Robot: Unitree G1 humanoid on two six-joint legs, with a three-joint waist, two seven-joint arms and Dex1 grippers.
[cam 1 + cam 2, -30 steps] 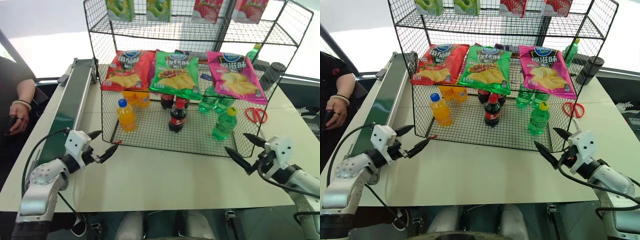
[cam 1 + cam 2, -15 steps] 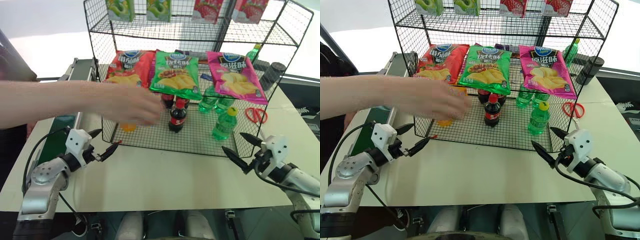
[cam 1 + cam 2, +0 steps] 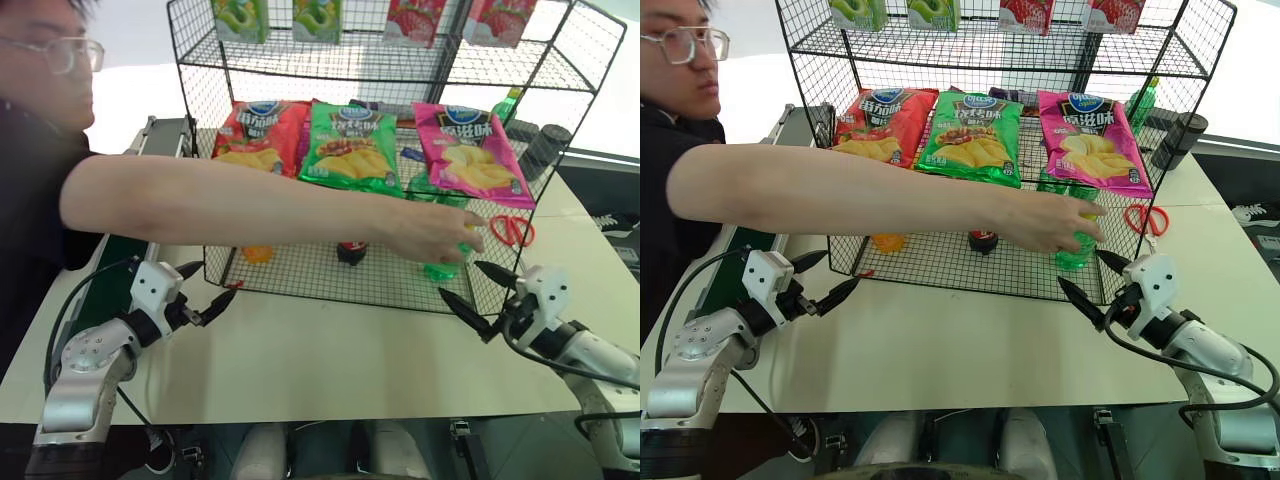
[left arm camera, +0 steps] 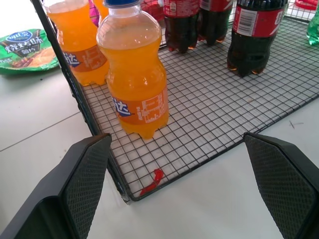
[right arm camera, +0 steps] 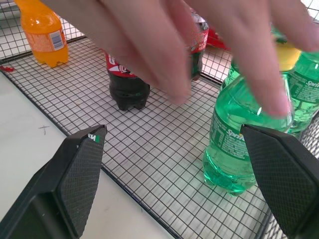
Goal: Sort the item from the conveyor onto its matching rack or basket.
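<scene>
Green soda bottle (image 5: 234,144) in wire basket (image 3: 330,275), person's hand (image 3: 430,232) over it

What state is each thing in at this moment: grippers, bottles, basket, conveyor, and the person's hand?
Left gripper: open, empty, at the basket's front corner.
Right gripper: open, empty.
Person's hand: reaching over the green soda bottle.
Green soda bottle: upright in the basket, capped.
Cola bottle: upright.
Orange-drink bottle: upright, capped.
Wire basket: holding bottles.
Conveyor: partly hidden by the person's arm.
</scene>
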